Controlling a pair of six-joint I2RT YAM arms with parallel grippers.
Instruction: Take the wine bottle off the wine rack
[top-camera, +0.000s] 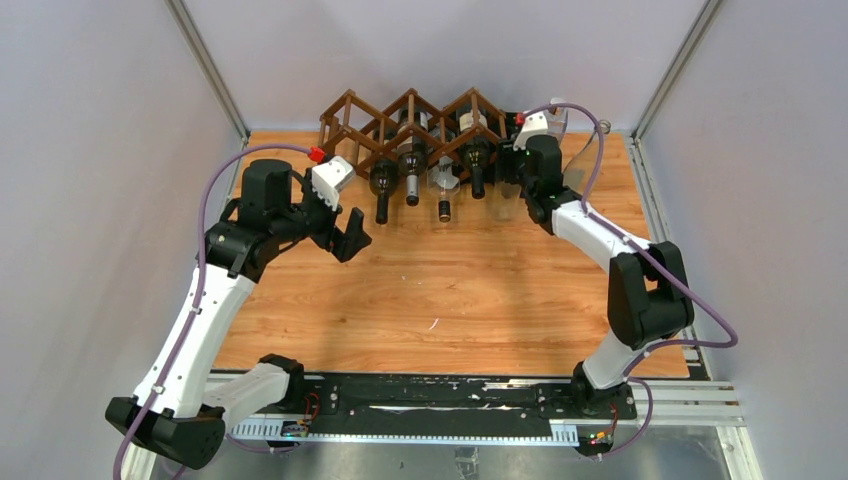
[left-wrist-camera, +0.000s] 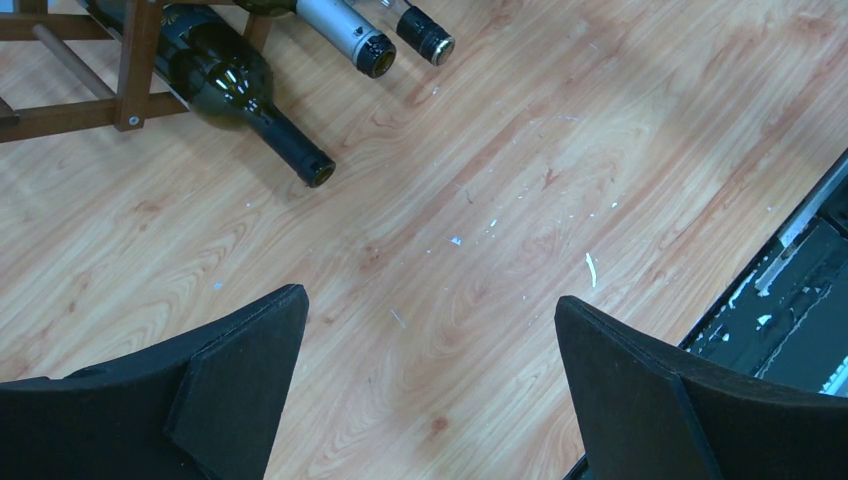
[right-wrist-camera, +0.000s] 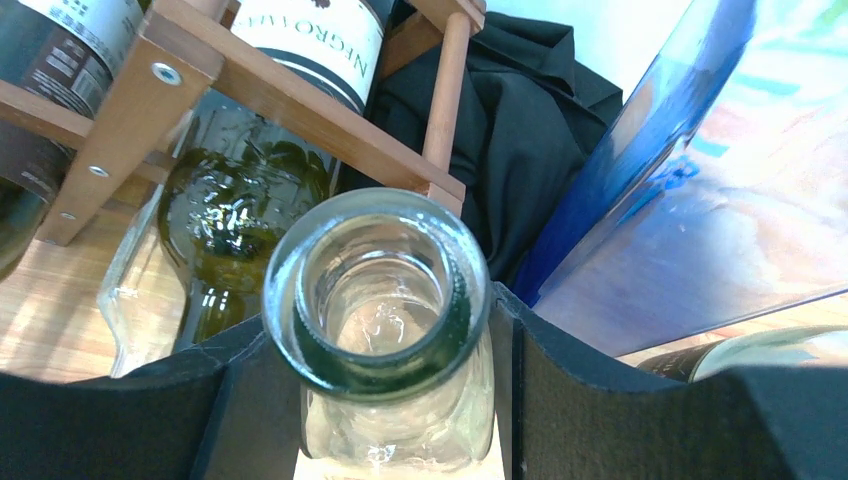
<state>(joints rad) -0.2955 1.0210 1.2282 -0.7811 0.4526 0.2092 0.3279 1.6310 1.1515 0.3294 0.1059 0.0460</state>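
Since the clear bottle (right-wrist-camera: 372, 290) stands neck-up beside the rack (right-wrist-camera: 250, 85), the right hand (right-wrist-camera: 385, 345) grips that neck; the left hand (left-wrist-camera: 430, 300) hangs wide.

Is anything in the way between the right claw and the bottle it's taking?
No. The right gripper already clamps the clear glass bottle by its neck at the wine rack; nothing visible blocks pulling it away.
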